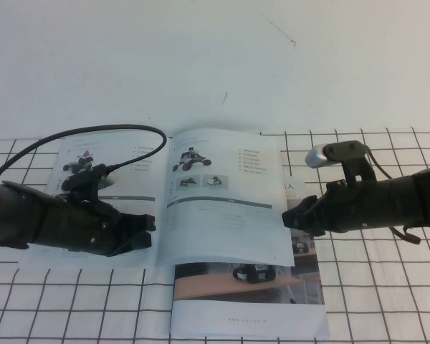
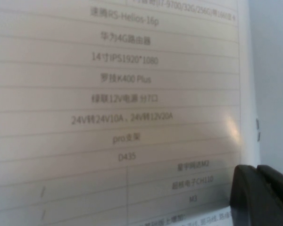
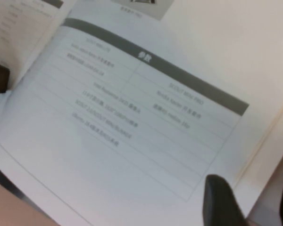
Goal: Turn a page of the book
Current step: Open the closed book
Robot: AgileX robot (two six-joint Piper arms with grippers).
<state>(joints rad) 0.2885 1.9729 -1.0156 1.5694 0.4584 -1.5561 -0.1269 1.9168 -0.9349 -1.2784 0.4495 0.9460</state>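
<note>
Book point(image 1: 201, 193) open at frame centre.
Left gripper point(image 1: 145, 231) closed on its left half; right gripper point(image 1: 292, 218) slightly open at page point(image 1: 226, 201) edge.

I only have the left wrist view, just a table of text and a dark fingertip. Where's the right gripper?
Observer: The right gripper is open at the outer edge of the thin white glossy right-hand page.
Operator: Is that page lifted?
Observer: It looks flat on the thin, glossy open catalogue.
Operator: What's under the catalogue?
Observer: A booklet with a wooden-desk photo cover sticks out at the near side. Your left gripper rests on the left-hand page.
</note>
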